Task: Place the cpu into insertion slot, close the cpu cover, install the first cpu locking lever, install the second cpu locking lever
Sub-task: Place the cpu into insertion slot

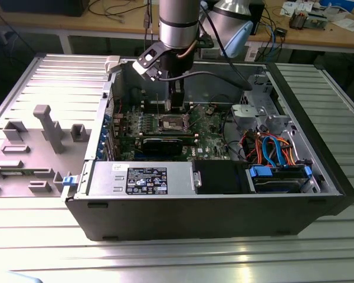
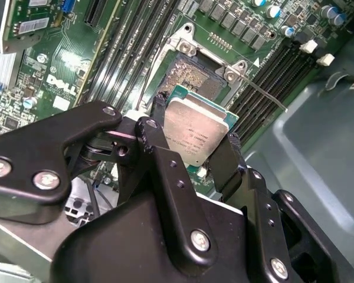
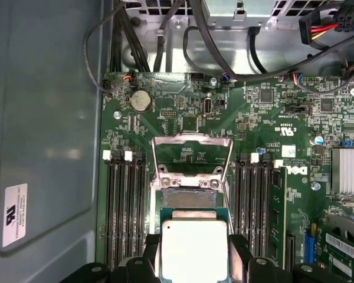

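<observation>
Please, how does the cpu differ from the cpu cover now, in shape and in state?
The cpu is a solid plate with a pale metal top; the cpu cover is an open frame, with green board visible through its window. The cpu is gripped by the end effector near the insertion slot; the cpu cover is free, swung open off that slot. Both are squarish and silver-grey.

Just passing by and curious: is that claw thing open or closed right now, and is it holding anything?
The gripper: shut on the cpu, near the insertion slot.
</observation>
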